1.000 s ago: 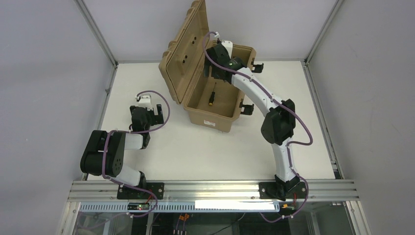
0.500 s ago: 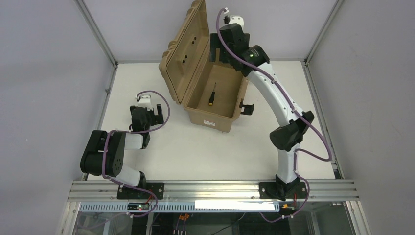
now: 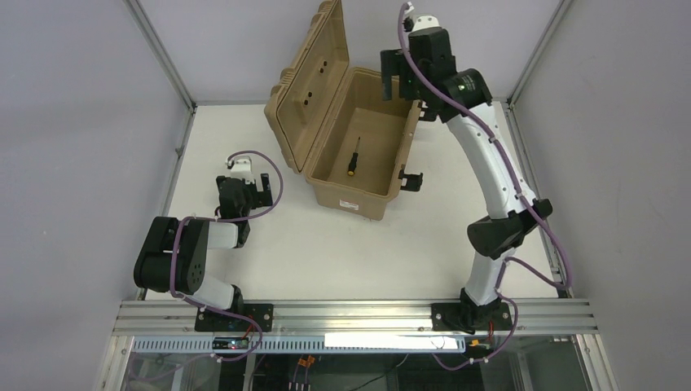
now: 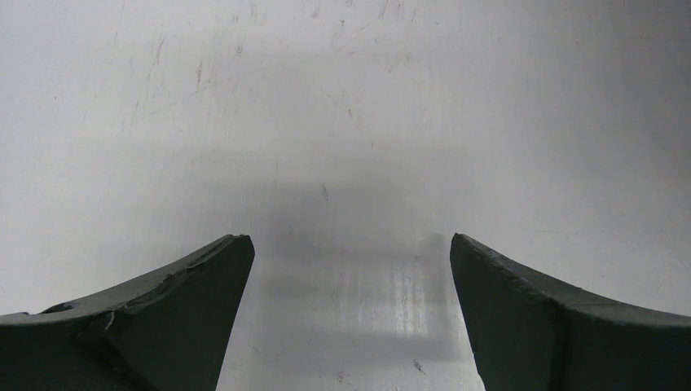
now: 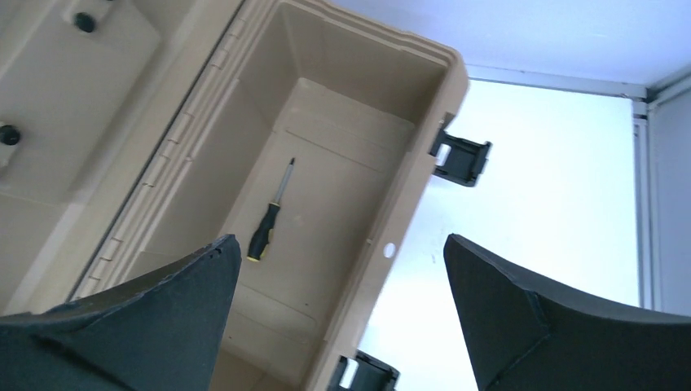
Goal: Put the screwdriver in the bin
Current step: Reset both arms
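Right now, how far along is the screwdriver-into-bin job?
Done: the screwdriver lies flat on the floor of the open bin, no finger on it. In hand: nothing; the right gripper hangs open and empty above the bin, the left gripper open over the table. Left: nothing of the placing that these views show.

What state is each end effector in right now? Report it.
Left end effector: open, holding nothing.
Right end effector: open, holding nothing; the screwdriver lies in the case.
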`<state>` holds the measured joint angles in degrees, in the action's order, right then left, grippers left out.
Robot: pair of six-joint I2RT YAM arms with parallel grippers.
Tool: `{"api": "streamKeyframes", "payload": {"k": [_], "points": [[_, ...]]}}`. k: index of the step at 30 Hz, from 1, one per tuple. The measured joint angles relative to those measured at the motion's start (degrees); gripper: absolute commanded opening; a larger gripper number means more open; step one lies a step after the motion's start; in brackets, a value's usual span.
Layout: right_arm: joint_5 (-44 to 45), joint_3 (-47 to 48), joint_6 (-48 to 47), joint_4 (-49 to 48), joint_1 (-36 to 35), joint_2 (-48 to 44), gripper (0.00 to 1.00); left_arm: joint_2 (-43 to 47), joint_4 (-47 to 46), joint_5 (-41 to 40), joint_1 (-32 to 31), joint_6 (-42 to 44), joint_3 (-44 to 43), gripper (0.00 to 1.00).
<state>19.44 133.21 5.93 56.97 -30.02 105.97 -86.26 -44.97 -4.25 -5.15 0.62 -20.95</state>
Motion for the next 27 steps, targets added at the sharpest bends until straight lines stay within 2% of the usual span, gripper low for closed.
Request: {"api": "streamKeyframes", "payload": {"k": [18,22,27], "points": [[-18.5,-4.5,-3.5,3.0,24.8,-5.7,0.99,0.0,0.0,0.0,0.0,0.0,0.0,0.99],[-21.2,-4.7,-3.8,4.0,28.3,-5.6,0.99,0.0,0.0,0.0,0.0,0.0,0.0,0.99],[-23.0,-6.0,-4.4,4.0,29.1,-5.7,0.99,0.0,0.0,0.0,0.0,0.0,0.0,0.99]]}}
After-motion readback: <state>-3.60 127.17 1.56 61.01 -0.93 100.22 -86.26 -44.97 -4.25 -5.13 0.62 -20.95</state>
